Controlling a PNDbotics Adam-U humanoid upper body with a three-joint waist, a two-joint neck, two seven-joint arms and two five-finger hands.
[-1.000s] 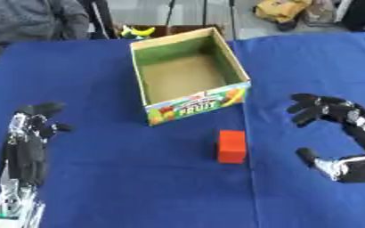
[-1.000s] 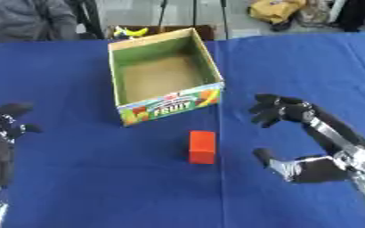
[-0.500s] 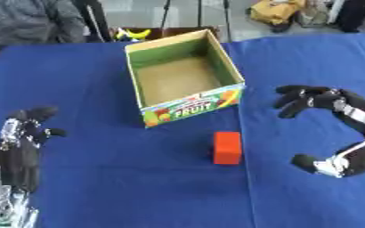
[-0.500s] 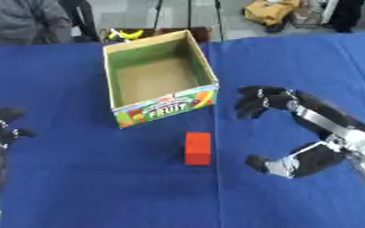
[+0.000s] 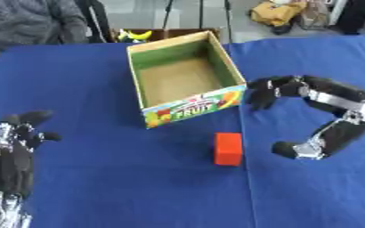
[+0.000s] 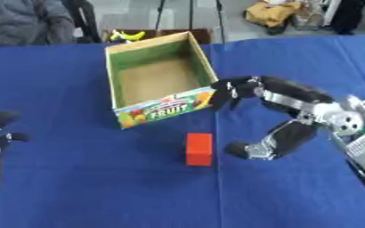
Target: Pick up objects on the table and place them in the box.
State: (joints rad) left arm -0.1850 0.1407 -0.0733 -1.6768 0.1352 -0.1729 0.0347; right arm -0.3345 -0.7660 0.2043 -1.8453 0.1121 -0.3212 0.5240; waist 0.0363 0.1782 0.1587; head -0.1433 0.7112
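My right hand (image 5: 267, 91) hung open, fingers level, beside the box (image 5: 184, 78). The orange block (image 5: 229, 148) lay untouched. My left hand (image 5: 16, 151) rested open.

A table covered in a deep blue cloth (image 5: 123, 196) fills most of the view, with a faint fold line running down its right half. Beyond its far edge lies a pale grey floor (image 5: 193, 15), crossed by thin dark stand legs (image 5: 168, 13). A yellow-brown bag (image 5: 277, 11) sits on that floor at the upper right, and a small yellow and green object (image 6: 129, 34) shows just past the table's edge.
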